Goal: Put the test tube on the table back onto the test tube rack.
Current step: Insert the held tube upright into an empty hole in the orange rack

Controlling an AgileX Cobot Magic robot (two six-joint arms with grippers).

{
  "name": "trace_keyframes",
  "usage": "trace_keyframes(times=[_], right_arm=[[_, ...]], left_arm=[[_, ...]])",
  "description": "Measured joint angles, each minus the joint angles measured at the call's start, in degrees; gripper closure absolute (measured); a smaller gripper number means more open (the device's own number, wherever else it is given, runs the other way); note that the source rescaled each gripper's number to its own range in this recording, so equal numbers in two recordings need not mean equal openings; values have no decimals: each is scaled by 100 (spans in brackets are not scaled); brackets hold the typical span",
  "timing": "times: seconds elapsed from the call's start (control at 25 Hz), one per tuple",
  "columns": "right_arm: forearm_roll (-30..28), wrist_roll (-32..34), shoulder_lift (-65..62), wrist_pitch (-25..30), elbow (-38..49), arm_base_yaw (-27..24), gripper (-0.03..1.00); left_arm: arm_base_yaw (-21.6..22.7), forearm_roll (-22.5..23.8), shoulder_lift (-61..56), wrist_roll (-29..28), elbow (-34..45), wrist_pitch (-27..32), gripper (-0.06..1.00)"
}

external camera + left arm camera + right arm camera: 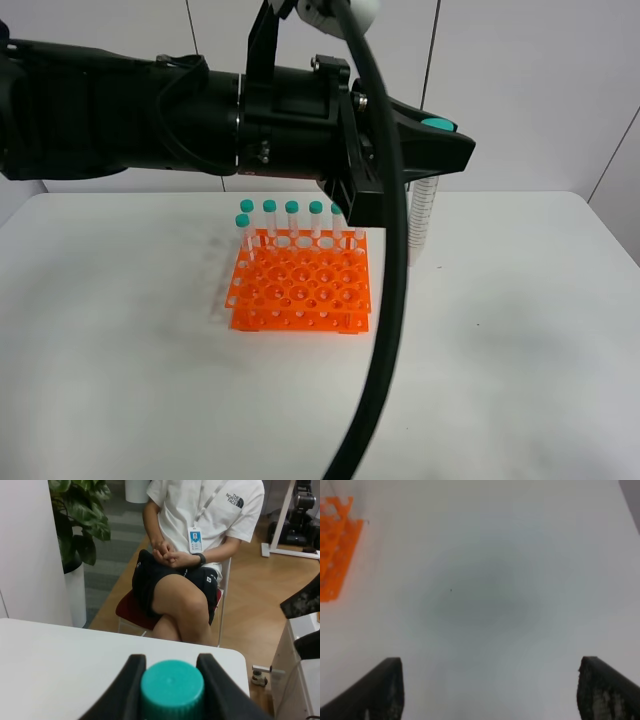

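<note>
Seen from high up, the left hand [445, 138] gripped the test tube [425, 215] at its teal cap [437, 124]. It held the tube upright in the air, just right of the orange test tube rack [300, 285] on the white counter [120, 350]. Other tubes [292, 220] stood along the rack's far row.

In the left wrist view, black fingers [125, 685] pressed both sides of the cap, and a seated person [190, 555] was visible beyond the counter.

In the right wrist view, the right hand [490, 690] hung over the counter, spread wide and holding nothing.

Orange rack [300, 287] on white tbl [120, 380]
</note>
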Motion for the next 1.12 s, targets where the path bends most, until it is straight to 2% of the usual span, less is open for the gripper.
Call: trace_keyframes(times=[0.28,1.12], right_arm=[[-13,0,-409,-346,218,0,11],[-13,0,-417,-365,218,0,11]], left_arm=[[0,0,0,0,0,40,94],[0,0,0,0,0,63,94]])
